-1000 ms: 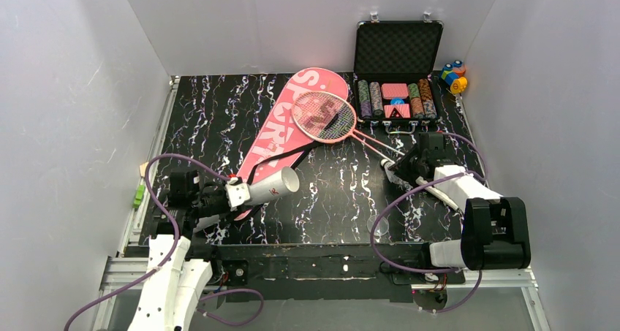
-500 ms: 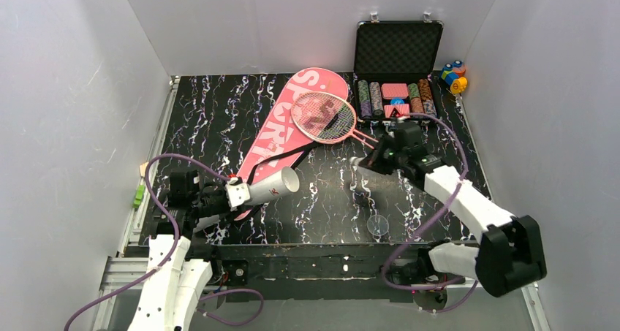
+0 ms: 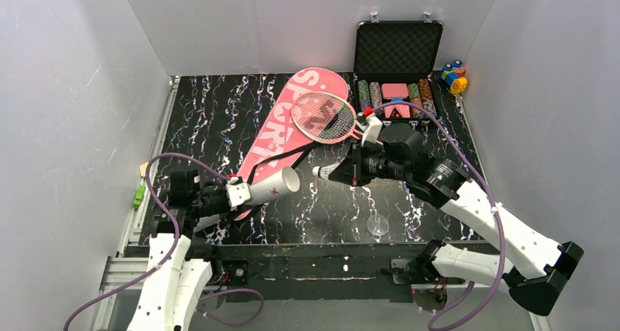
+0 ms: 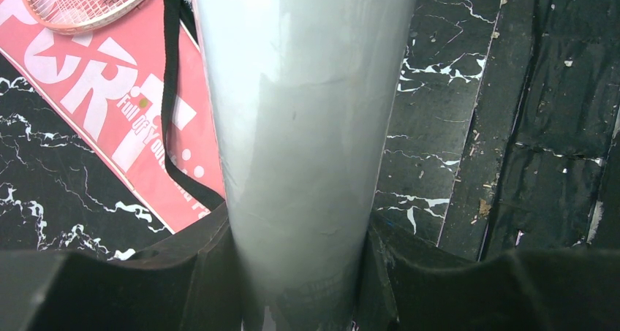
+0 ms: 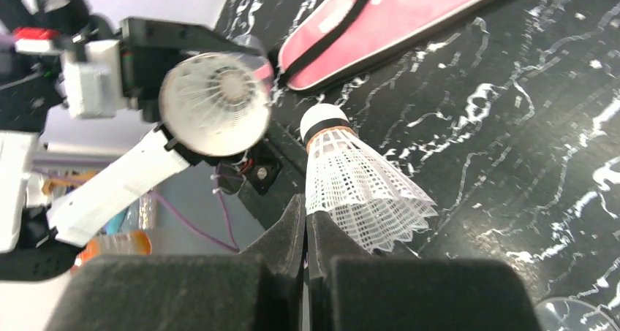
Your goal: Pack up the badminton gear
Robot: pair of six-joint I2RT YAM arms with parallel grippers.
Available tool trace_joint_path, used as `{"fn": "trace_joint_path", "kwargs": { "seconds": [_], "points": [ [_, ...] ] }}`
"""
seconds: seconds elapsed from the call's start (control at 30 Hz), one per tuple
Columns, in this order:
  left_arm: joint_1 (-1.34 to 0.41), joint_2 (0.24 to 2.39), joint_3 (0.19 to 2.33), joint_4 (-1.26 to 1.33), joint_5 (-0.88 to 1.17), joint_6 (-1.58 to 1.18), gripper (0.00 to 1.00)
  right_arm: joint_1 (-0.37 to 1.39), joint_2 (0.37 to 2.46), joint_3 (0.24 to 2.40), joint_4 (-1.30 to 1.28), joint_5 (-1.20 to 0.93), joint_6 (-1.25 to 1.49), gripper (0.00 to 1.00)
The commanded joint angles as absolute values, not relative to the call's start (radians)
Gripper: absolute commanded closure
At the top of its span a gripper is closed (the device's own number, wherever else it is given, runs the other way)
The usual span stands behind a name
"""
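My left gripper (image 3: 232, 193) is shut on the white tube (image 3: 272, 185), held near its closed end with the open mouth facing right. In the left wrist view the tube (image 4: 307, 126) fills the space between the jaws of that gripper (image 4: 300, 272). My right gripper (image 5: 305, 207) is shut on the skirt edge of a white shuttlecock (image 5: 358, 185), whose cork points at the tube's mouth (image 5: 216, 104). The shuttlecock (image 3: 324, 172) hangs a short gap right of the tube. Two red rackets (image 3: 325, 115) lie on the pink SPORT bag (image 3: 281, 130).
An open black case of poker chips (image 3: 395, 90) stands at the back right, with small coloured toy blocks (image 3: 453, 75) beside it. A clear round lid (image 3: 378, 225) lies near the table's front edge. The bag's black strap (image 4: 172, 90) trails under the tube.
My right arm has swung left from the right side of the table, its jaws closing on the shuttlecock and carrying it toward the tube's mouth. The left arm and tube have not moved.
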State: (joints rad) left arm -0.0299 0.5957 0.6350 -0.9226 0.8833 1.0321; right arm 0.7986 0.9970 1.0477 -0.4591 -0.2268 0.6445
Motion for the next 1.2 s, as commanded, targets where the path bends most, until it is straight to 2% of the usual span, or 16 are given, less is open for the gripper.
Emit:
{"fn": "trace_joint_path", "kwargs": {
  "seconds": [0.0,0.37,1.0,1.07,1.17],
  "points": [
    [-0.032,0.609,0.613,-0.94,0.933,1.022,0.94,0.892,1.045,1.184,-0.515,-0.202,0.564,0.99],
    [-0.031,0.589,0.6,-0.949,0.922,1.041,0.94,0.983,1.22,1.369,-0.549,-0.183,0.505,0.99],
    [-0.031,0.594,0.592,-0.943,0.932,1.045,0.94,1.044,1.317,1.422,-0.569,-0.258,0.482,0.99],
    [-0.031,0.594,0.596,-0.943,0.938,1.042,0.94,1.043,1.329,1.422,-0.551,-0.272,0.486,0.93],
    [-0.031,0.594,0.601,-0.943,0.941,1.036,0.94,1.043,1.331,1.404,-0.485,-0.282,0.506,0.74]
  ]
}}
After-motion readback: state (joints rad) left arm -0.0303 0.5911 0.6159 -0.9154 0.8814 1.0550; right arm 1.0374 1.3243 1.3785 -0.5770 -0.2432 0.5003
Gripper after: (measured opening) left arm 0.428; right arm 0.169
